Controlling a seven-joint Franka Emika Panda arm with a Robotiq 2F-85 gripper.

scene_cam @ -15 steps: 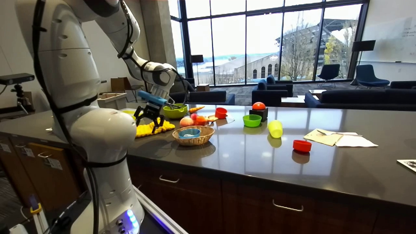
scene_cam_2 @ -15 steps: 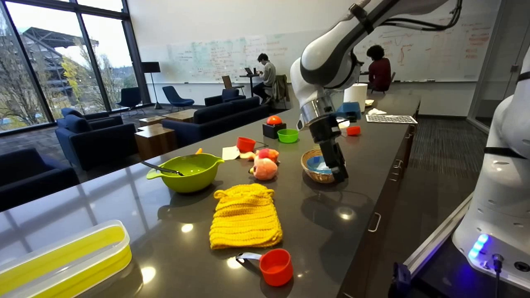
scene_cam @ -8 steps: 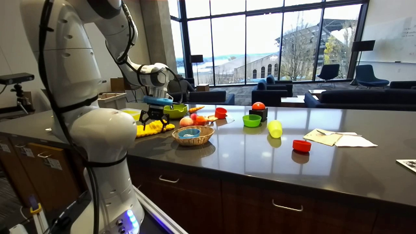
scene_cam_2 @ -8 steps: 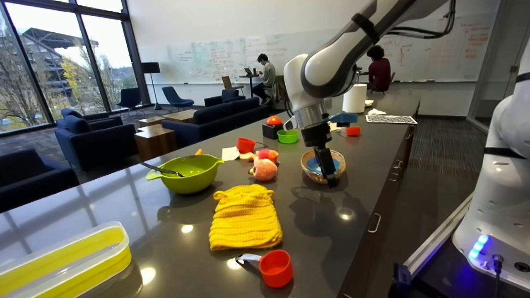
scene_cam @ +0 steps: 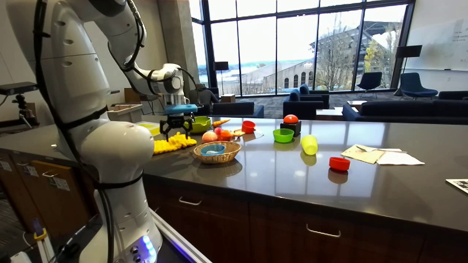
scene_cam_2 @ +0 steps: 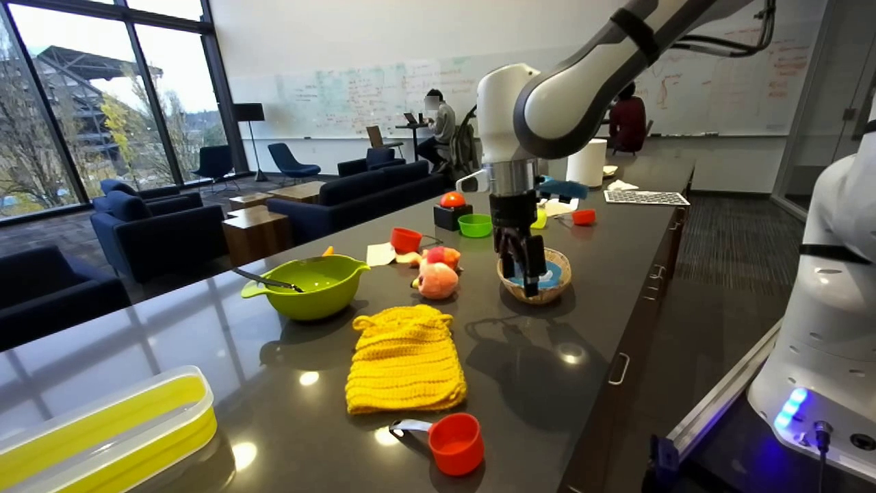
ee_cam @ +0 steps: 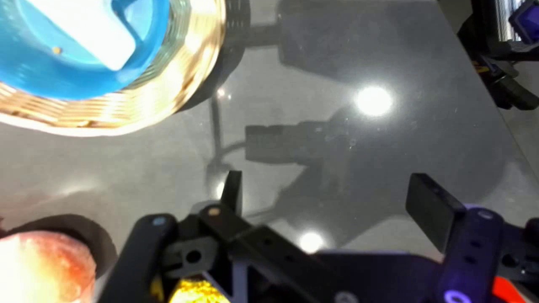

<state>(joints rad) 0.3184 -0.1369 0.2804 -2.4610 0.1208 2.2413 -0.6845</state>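
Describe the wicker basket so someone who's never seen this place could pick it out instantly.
Start at the long gray counter and find the open black gripper hanging over it. Close by sits a round, tan wicker basket. Being woven wicker with a blue bowl inside sets it apart from the yellow knitted cloth nearby.

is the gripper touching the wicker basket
Apart: the wrist view shows a strip of countertop between the open gripper and the wicker basket.

Green cup [scene_cam_2: 475, 228] sat beside black box [scene_cam_2: 449, 218], red dome [scene_cam_2: 452, 199] atop; floor lamp [scene_cam_2: 248, 111] stood near window [scene_cam_2: 179, 65]; whiteboard [scene_cam_2: 383, 113] bore scribbles [scene_cam_2: 368, 89].
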